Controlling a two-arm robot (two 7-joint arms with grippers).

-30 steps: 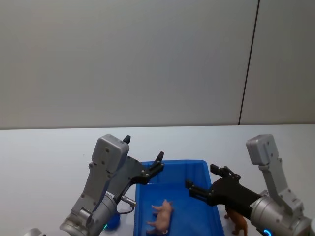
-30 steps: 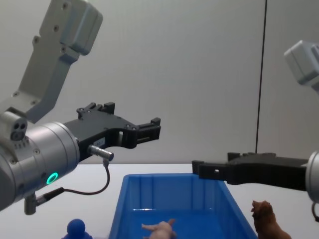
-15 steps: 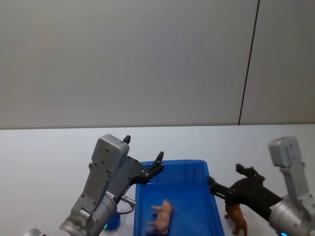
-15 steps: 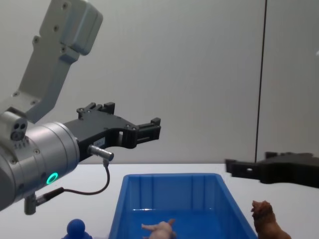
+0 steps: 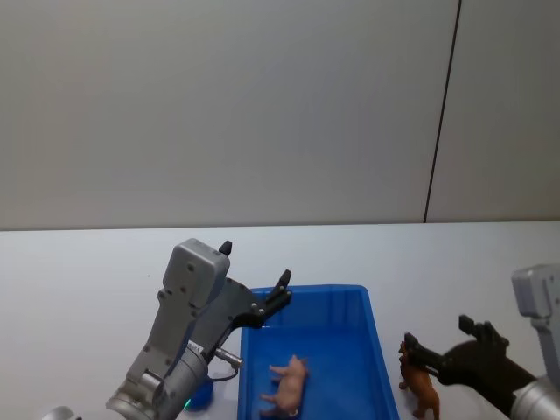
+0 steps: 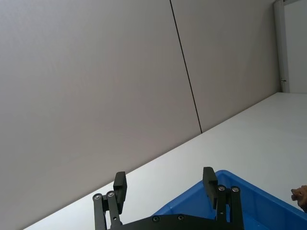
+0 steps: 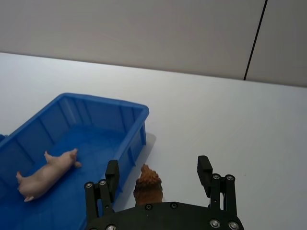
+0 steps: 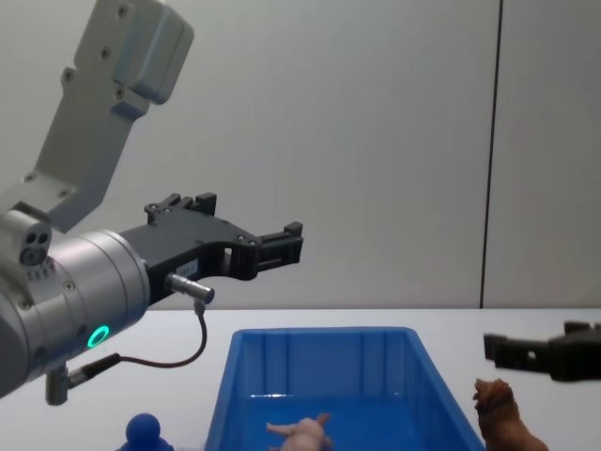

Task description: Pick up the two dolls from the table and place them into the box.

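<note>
The pale pink pig doll (image 5: 287, 387) (image 7: 48, 170) (image 8: 302, 432) lies on its side on the floor of the blue box (image 5: 306, 290) (image 7: 103, 98) (image 8: 319, 334) (image 6: 230, 188). The reddish-brown shaggy doll (image 5: 418, 385) (image 7: 147, 184) (image 8: 498, 408) stands on the white table (image 5: 87, 280) just outside the box's right wall. My right gripper (image 5: 437, 334) (image 7: 158, 168) (image 8: 540, 344) hangs open just above this doll, one finger on either side of it. Above the box's far left corner, my left gripper (image 5: 255, 264) (image 8: 252, 225) (image 6: 164, 179) is raised, open and holds nothing.
A small blue round-headed figure (image 8: 146, 430) (image 5: 201, 394) stands on the table by the box's left wall, under my left arm. A plain grey wall with one dark vertical seam (image 5: 442, 114) rises behind the table. Bare tabletop stretches to the right of the brown doll.
My right gripper has moved rightward out from over the box and lower, ending over the brown doll. The left arm, the pig and the box have stayed put.
</note>
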